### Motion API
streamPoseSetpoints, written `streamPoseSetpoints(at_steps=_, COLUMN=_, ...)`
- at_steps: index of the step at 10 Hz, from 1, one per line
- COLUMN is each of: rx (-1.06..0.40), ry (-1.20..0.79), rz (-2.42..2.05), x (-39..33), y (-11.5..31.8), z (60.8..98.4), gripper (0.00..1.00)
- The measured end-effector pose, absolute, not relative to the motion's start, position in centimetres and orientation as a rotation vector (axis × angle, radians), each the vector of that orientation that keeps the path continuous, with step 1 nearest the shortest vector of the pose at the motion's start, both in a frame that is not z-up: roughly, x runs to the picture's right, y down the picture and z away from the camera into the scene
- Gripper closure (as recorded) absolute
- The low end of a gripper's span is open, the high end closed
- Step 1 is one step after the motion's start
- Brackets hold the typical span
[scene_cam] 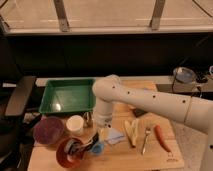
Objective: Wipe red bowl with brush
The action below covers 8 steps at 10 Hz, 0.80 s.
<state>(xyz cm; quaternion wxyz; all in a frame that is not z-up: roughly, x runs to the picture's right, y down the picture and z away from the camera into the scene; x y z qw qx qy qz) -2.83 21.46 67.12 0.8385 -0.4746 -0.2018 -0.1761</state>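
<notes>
The red bowl [64, 155] sits at the front left corner of the wooden table. The brush [82, 146] leans into it: its greyish head rests inside the bowl and its black handle rises to the right. My gripper [95, 138] hangs below the white arm [135, 100], just right of the bowl's rim, shut on the upper end of the brush handle. The wrist hides part of the gripper.
A dark maroon bowl [48, 131] and a white cup [75, 124] stand behind the red bowl. A small blue cup [98, 148], pale blue cloth [116, 136], yellow peel [131, 132], fork [146, 139] and carrot [162, 138] lie to the right. A green tray [67, 96] is at the back.
</notes>
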Motion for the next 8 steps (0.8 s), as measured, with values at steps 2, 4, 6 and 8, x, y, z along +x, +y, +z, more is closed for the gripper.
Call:
streamPoseSetpoints(at_steps=2, rx=-0.994, ry=-0.422, rz=-0.384, x=-3.2, y=20.6, z=67.2, gripper=1.00)
streamPoseSetpoints(at_steps=4, rx=-0.993, ry=-0.433, rz=-0.408, x=-4.2, y=20.5, z=67.3, gripper=1.00)
streamPoseSetpoints(at_steps=6, rx=-0.995, ry=-0.448, rz=-0.425, x=-4.9, y=21.0, z=67.0, gripper=1.00)
streamPoseSetpoints(at_steps=8, rx=-1.002, ry=-0.470, rz=-0.438, x=-5.5, y=22.3, z=66.3, gripper=1.00)
